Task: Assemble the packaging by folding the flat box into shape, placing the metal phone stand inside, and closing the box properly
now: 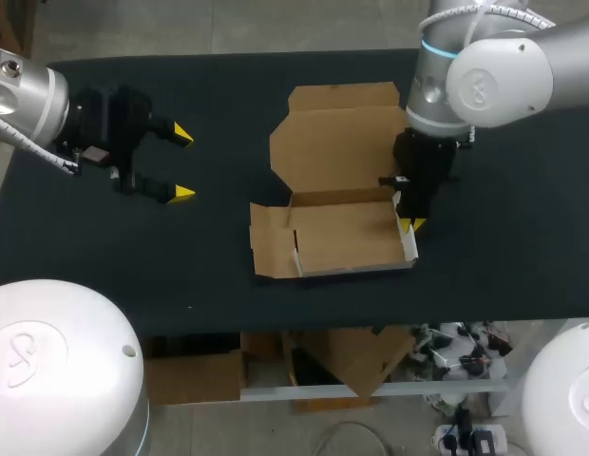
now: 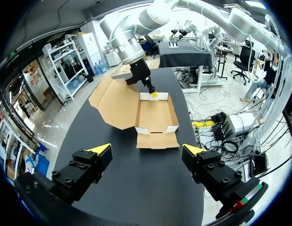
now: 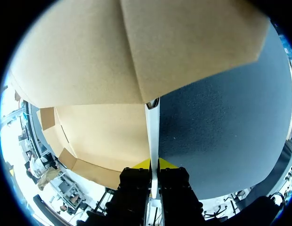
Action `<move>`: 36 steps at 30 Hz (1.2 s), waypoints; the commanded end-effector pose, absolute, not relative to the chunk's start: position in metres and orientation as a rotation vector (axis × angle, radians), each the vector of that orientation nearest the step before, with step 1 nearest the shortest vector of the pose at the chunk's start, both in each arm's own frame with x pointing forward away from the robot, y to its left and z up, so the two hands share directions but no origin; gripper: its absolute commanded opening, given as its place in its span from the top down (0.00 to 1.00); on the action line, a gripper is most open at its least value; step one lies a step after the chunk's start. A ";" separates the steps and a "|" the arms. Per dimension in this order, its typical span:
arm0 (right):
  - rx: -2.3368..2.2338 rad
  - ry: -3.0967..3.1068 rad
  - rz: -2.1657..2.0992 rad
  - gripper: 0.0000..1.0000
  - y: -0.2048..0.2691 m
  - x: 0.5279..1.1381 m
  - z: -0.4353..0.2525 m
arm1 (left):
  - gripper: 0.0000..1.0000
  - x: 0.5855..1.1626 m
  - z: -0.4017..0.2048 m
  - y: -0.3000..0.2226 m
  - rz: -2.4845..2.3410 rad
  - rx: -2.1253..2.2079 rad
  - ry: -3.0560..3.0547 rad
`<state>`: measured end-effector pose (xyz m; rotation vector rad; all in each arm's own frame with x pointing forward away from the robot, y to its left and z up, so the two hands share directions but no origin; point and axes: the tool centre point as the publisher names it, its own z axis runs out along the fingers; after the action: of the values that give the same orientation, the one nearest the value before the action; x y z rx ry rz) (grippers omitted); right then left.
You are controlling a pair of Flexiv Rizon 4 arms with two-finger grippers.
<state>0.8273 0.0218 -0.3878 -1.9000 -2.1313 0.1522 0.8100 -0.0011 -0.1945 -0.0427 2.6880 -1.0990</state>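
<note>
The brown cardboard box [image 1: 342,237] lies on the black table [image 1: 133,247], its tray partly formed and its big lid [image 1: 337,142] spread flat behind it. My right gripper [image 1: 411,224] points down at the tray's right end and is shut on the thin white-edged side wall [image 3: 153,127], which stands upright between its fingers [image 3: 170,165]. The left wrist view shows this same grip [image 2: 153,94] at the box's far end [image 2: 155,115]. My left gripper [image 1: 183,163] hovers wide open well to the left of the box, holding nothing [image 2: 147,149].
The box's left end flap [image 1: 266,242] lies unfolded on the table toward my left arm. Bare table stretches between the left gripper and the box and along the front edge [image 1: 275,309].
</note>
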 end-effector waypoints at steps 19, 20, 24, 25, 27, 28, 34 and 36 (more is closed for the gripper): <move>-1.942 -2.105 0.207 1.00 0.028 0.839 -0.403 | 0.00 0.810 -0.194 -0.001 -1.095 -0.043 2.692; -1.945 -2.108 0.200 1.00 0.028 0.840 -0.403 | 0.00 0.810 -0.194 -0.001 -1.095 -0.043 2.692; -1.955 -2.115 0.184 1.00 0.029 0.841 -0.403 | 0.00 0.810 -0.194 -0.001 -1.095 -0.043 2.692; -1.965 -2.117 0.179 1.00 0.029 0.841 -0.404 | 0.00 0.810 -0.194 -0.001 -1.095 -0.043 2.692; -1.967 -2.121 0.158 1.00 0.030 0.841 -0.404 | 0.00 0.810 -0.194 -0.001 -1.095 -0.043 2.692; -1.971 -2.121 0.157 1.00 0.030 0.841 -0.405 | 0.00 0.810 -0.194 -0.001 -1.095 -0.043 2.692; -1.985 -2.120 0.122 1.00 0.029 0.841 -0.409 | 0.00 0.810 -0.194 -0.001 -1.095 -0.043 2.692; -1.995 -2.123 0.111 1.00 0.029 0.841 -0.409 | 0.00 0.810 -0.194 -0.001 -1.095 -0.043 2.692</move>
<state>0.8455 0.0303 -0.4040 -1.9806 -2.1166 0.1318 0.8100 -0.0011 -0.1945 -0.0427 2.6880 -1.0989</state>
